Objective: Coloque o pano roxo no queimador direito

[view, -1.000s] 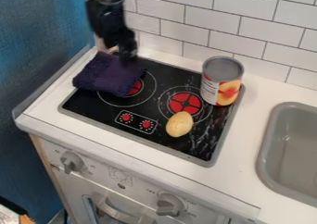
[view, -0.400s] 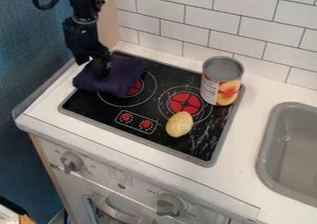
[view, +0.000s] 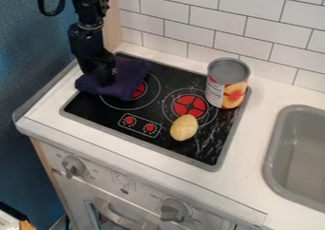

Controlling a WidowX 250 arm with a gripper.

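Observation:
The black gripper [view: 106, 78] is down on the purple cloth [view: 129, 78], pressing into its left part; how its tips stand is hidden by the dark fabric. The cloth lies bunched over the back left of the stove and covers part of the left burner [view: 138, 91]. To the right is the right burner [view: 190, 106], with its red centre uncovered.
A yellow potato-like object [view: 184, 128] lies at the front edge of the right burner. A tall can [view: 227, 83] stands at that burner's back right. The grey sink [view: 298, 153] is at the right, and a tiled wall [view: 209, 15] runs behind.
Over the last second the gripper has come left and down from above the cloth's back edge onto the cloth. Since the middle frame it has sunk lower, and the cloth's folds have shifted slightly.

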